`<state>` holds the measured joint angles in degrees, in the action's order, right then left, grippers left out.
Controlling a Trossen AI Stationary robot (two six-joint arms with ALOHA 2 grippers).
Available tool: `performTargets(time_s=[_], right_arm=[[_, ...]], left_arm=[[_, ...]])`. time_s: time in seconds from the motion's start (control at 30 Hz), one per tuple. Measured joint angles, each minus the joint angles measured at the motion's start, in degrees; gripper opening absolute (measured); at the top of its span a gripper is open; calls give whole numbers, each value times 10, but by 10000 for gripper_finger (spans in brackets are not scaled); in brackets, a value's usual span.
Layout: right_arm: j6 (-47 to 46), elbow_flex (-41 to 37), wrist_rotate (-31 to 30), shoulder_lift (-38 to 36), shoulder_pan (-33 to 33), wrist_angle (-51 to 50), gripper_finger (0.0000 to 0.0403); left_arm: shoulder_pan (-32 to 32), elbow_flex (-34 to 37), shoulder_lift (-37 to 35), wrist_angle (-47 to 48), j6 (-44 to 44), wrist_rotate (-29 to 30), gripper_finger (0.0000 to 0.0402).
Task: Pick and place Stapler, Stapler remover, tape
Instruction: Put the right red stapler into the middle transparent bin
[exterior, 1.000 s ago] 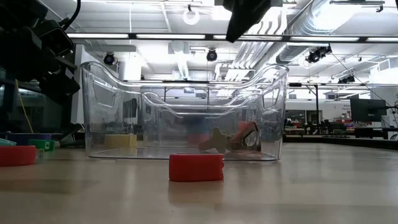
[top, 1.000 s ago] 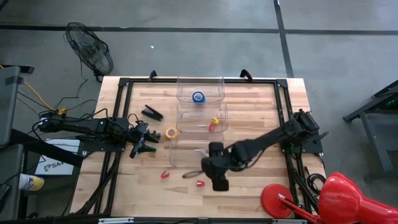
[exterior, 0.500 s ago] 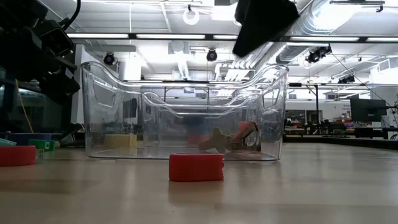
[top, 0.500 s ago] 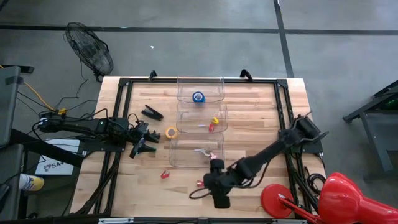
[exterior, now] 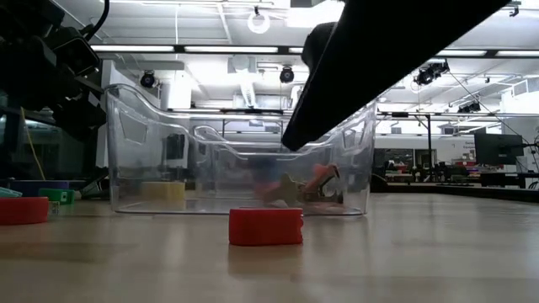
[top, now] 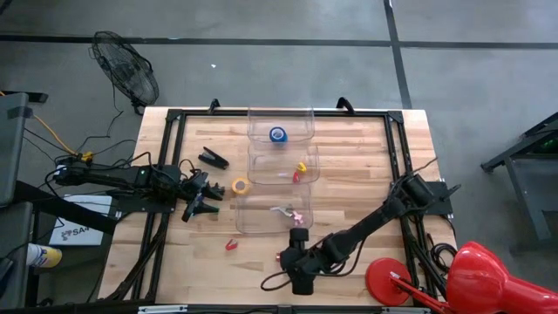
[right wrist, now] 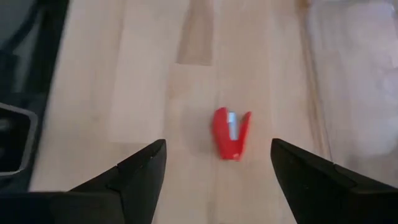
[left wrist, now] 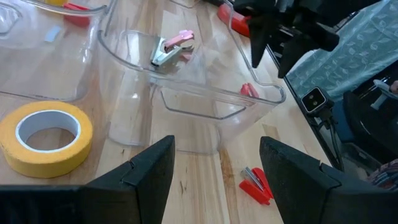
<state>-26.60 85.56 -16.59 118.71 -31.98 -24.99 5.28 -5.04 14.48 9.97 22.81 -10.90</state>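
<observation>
A small red stapler (right wrist: pixel 230 132) lies flat on the wood near the table's near edge (top: pixel 281 256), in front of the near clear bin (top: pixel 273 214). My right gripper (right wrist: pixel 217 163) hovers open just above and behind it (top: pixel 294 269), one finger on each side, not touching. A second red stapler (top: pixel 230 245) lies to its left. The pink stapler remover (left wrist: pixel 171 50) rests in the near bin. The yellow tape (top: pixel 240 186) lies flat beside that bin. The blue tape (top: pixel 278 135) sits in the far bin. My left gripper (top: pixel 213 196) waits open at the table's left (left wrist: pixel 214 162).
Three clear bins stand in a row from far to near; the middle bin (top: pixel 283 166) holds small yellow and red items. A black stapler (top: pixel 214 158) lies left of the bins. In the low view the right arm (exterior: pixel 379 59) crosses in front of the near bin (exterior: pixel 168 143).
My right gripper has drawn back from over the near bin toward the table's near edge and come down to the red stapler, staying open. In the low view the near bin's right wall and the remover inside have shifted slightly left.
</observation>
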Motion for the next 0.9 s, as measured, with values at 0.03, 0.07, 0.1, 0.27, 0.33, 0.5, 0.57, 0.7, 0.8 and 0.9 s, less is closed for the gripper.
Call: performTargets(time_s=[0.03,0.07,0.1,0.27,0.33,0.5,0.57,0.7,0.8,0.9], right_arm=[[1,0,0,1,3,1,279],[2,0,0,3,5,5,279],[3,0,0,4,7,8,279],[2,1,-10,5,8,7,279],[3,10,-8,7,6,1,279],[-30,36,-15,7,-11,-27,279],[-56,37,-15,7,-16,-33,279],[-72,37,-16,18,-25,-32,279],[-74,37,-10,22,-34,-32,279],[-98,37,5,21,-41,-24,279]], left_arm=[[0,0,0,0,0,0,231],[0,0,0,0,0,0,231],[0,0,0,0,0,0,231],[0,0,0,0,0,0,231],[0,0,0,0,0,0,231],[0,0,0,0,0,0,231],[0,0,0,0,0,0,231],[0,0,0,0,0,0,231],[0,0,0,0,0,0,231],[0,0,0,0,0,0,231]])
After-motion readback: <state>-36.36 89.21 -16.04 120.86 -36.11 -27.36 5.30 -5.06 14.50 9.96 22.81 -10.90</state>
